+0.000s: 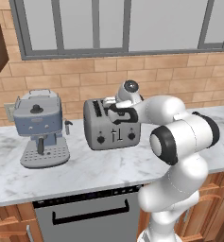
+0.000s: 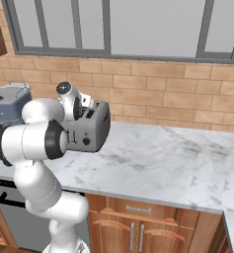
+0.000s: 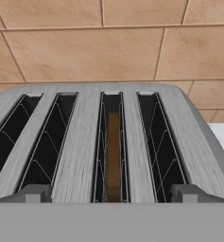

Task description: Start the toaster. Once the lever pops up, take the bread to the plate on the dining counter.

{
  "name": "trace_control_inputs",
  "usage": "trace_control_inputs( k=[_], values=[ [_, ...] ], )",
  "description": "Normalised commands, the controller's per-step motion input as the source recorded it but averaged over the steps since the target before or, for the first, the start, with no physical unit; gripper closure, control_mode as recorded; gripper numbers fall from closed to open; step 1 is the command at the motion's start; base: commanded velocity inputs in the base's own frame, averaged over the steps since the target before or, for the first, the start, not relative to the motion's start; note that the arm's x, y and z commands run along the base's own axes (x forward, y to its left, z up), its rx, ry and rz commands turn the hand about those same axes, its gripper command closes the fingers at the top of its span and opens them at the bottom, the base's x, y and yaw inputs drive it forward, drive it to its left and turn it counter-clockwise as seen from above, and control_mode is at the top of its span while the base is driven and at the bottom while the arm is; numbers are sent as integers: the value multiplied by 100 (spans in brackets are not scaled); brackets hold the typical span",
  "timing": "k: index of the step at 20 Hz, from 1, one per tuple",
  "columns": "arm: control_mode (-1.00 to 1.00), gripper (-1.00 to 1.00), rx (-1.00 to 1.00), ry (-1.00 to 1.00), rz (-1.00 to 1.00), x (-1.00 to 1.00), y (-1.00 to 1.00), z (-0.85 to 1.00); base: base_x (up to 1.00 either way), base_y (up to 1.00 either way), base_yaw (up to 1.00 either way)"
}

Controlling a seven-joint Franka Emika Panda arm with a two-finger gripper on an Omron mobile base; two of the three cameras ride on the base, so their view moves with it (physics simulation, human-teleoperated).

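The toaster (image 1: 111,124) stands on the marble tabletop (image 1: 99,168) against the brick wall (image 1: 179,75), its front with two black knobs and two small levers turned toward the room. Left of the toaster, a little apart, sits a blue-grey espresso machine (image 1: 39,127) on the same tabletop. Below the toaster's edge of the tabletop there is a grey appliance front with a dark handle (image 1: 90,215), and wooden cabinet doors (image 2: 138,230) off to its right.

The arm bends over the toaster's right end, and the hand (image 3: 111,194) hangs just above the toaster's top, looking down into the slots. Its two fingertips (image 3: 33,193) stand wide apart, released, with nothing between them, one at either side of the third slot from the left.

The bread (image 3: 113,156) sits down inside the toaster, in the third slot from the left as the hand looks at it: a thin brown slice on edge, sunk below the toaster's rim. The other three slots show only their wire guides.
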Motion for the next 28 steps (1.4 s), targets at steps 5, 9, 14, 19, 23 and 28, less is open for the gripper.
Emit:
trace_control_inputs(
  k=[5, 9, 14, 19, 23, 28],
  values=[
    [-100, -100, 0, 0, 0, 0, 0, 0, 0, 0, 0],
    [-100, -100, 0, 0, 0, 0, 0, 0, 0, 0, 0],
    [-100, -100, 0, 0, 0, 0, 0, 0, 0, 0, 0],
    [-100, -100, 0, 0, 0, 0, 0, 0, 0, 0, 0],
    [-100, -100, 0, 0, 0, 0, 0, 0, 0, 0, 0],
    [-100, -100, 0, 0, 0, 0, 0, 0, 0, 0, 0]
  ],
)
